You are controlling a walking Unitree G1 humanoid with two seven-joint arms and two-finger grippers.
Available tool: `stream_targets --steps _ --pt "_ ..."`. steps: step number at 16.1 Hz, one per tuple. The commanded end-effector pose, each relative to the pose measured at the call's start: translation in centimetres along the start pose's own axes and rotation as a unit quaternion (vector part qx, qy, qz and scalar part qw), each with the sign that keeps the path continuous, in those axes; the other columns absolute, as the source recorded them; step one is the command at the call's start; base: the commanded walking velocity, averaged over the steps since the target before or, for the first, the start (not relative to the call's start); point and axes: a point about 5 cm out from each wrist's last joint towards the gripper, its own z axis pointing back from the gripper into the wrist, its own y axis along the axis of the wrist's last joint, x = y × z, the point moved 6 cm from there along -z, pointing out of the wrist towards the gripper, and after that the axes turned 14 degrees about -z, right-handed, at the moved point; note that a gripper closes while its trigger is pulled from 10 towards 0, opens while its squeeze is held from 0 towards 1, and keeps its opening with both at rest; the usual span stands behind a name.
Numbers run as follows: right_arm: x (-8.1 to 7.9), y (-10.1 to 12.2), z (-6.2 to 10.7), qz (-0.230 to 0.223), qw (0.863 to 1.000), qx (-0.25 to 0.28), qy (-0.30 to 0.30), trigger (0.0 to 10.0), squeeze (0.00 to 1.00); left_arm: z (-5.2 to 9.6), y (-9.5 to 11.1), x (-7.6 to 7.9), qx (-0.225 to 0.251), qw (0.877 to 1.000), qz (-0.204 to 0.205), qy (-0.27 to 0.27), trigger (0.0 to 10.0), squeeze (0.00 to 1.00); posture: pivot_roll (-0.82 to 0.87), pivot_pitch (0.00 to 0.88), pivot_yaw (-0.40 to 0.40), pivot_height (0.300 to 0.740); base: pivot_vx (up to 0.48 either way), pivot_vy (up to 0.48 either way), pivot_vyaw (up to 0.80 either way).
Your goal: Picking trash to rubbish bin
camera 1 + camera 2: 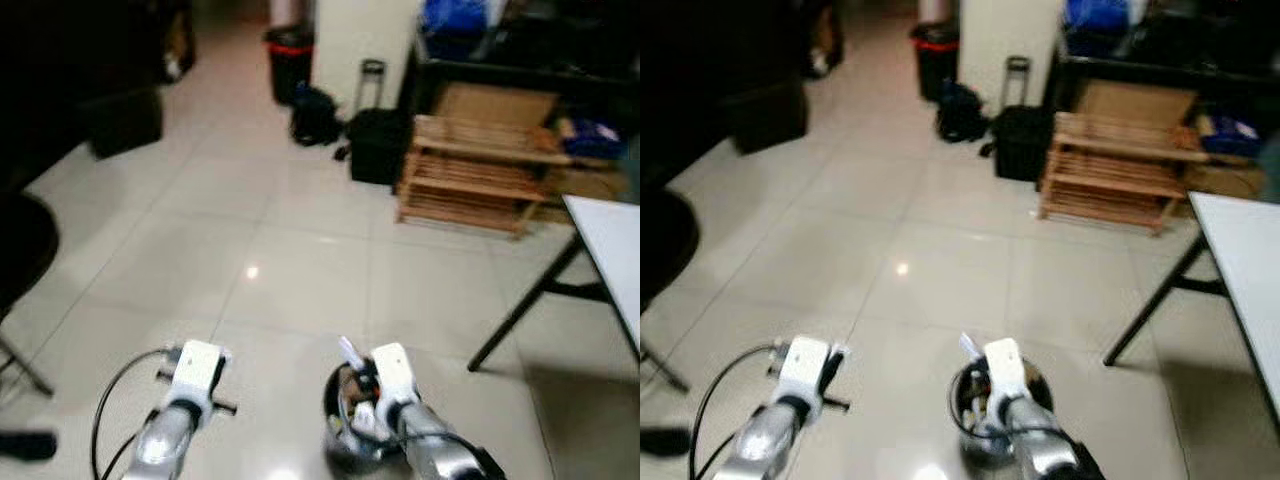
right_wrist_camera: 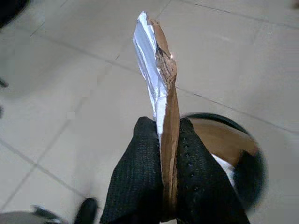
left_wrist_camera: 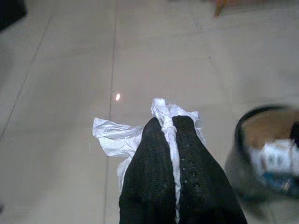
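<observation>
Trash is in both grips, crumpled white paper (image 3: pixel 117 140) pinched by the left gripper (image 3: pixel 169 135), a flattened brown wrapper (image 2: pixel 161 84) by the right gripper (image 2: pixel 169 140) near the bin (image 1: pixel 340 445) at lower centre, so release looks next.

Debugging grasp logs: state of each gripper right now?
Left gripper: jaws shut on crumpled white paper.
Right gripper: jaws shut on a flat brown and silver wrapper, near the small bin.

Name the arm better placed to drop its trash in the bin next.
Right. The right tool, shut on the flattened carton, hangs near the bin; the left tool, shut on crumpled paper, is farther from it.
</observation>
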Motion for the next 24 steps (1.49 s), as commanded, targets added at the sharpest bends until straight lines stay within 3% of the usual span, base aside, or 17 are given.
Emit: stream_targets --steps 1,5,10,12,14,19,23,24 --pt "1.8 0.0 0.4 -0.012 0.999 0.001 -0.031 10.0 0.0 -0.1 0.1 1.4 0.001 1.0 -0.003 -0.023 10.0 0.0 0.05 0.0 -0.041 0.74 0.33 0.0 -0.61" --pt "2.2 -0.2 0.6 -0.01 0.999 0.001 -0.036 10.0 0.0 -0.2 0.3 1.5 0.005 1.0 -0.007 -0.028 10.0 0.0 0.05 0.0 -0.041 0.74 0.329 0.0 -0.8" --pt "2.5 -0.2 0.7 0.005 0.999 0.0 -0.04 10.0 0.0 -0.1 -0.3 2.2 -0.007 0.999 -0.006 -0.042 10.0 0.0 0.05 0.0 -0.053 0.74 0.125 0.0 0.0" --pt "2.9 -0.1 0.6 0.047 0.997 -0.013 -0.053 10.0 0.0 0.2 -0.6 2.6 -0.009 0.998 -0.019 -0.055 10.0 0.0 0.05 0.0 -0.063 0.74 0.0 0.0 0.0" --pt "2.8 0.2 0.4 0.057 0.997 -0.017 -0.053 10.0 0.0 0.4 -0.9 2.7 -0.01 0.998 -0.031 -0.062 10.0 0.0 0.06 0.004 -0.071 0.74 0.0 0.0 0.0" --pt "1.1 3.0 -1.2 0.096 0.995 -0.012 -0.034 10.0 0.0 2.1 -2.1 1.8 -0.019 0.996 -0.053 -0.062 10.0 0.0 0.06 0.044 -0.093 0.74 0.0 0.0 0.0" --pt "0.3 4.6 -1.9 0.094 0.995 -0.002 -0.033 10.0 0.0 2.6 -2.1 1.7 -0.019 0.996 -0.06 -0.06 10.0 0.0 0.07 0.06 -0.103 0.74 0.0 0.0 0.0" --pt "-0.2 5.2 -2.1 0.095 0.995 0.008 -0.026 10.0 1.0 2.7 -2.0 1.7 -0.019 0.996 -0.06 -0.059 10.0 0.0 0.07 0.062 -0.104 0.74 0.0 0.0 0.0"
